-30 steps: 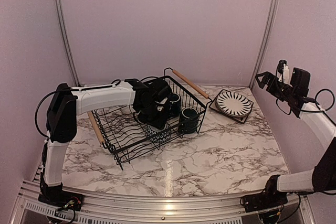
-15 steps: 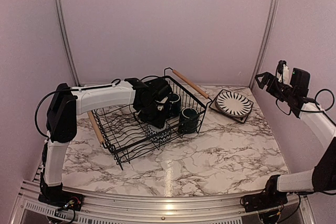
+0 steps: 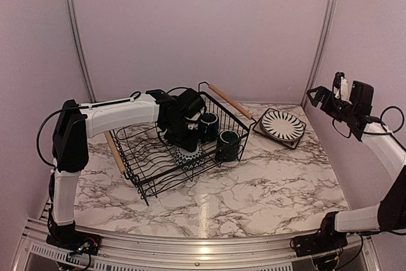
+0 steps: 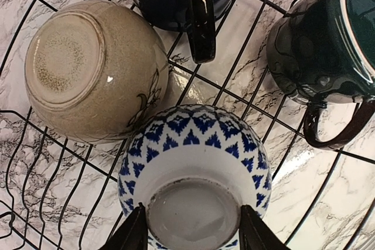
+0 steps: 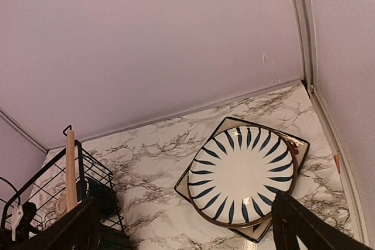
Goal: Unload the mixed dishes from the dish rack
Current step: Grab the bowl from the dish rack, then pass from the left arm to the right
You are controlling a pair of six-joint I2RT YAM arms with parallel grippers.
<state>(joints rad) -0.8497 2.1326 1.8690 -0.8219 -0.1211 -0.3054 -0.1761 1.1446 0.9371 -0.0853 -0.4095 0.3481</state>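
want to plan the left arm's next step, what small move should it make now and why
Probably a short lift straight up. The left gripper has a finger against each side of the upturned blue bowl, so it looks gripped. The beige bowl and a mug sit close beside it in the rack, so moving sideways first risks a knock.

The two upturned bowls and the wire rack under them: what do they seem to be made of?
Blue-patterned bowl: probably glazed ceramic, with glossy sides and a matte, unglazed-looking foot ring.
Beige bowl: speckled stoneware, it seems, with a duller satin glaze.
Rack: thin metal wire, apparently coated black, with a smooth finish.
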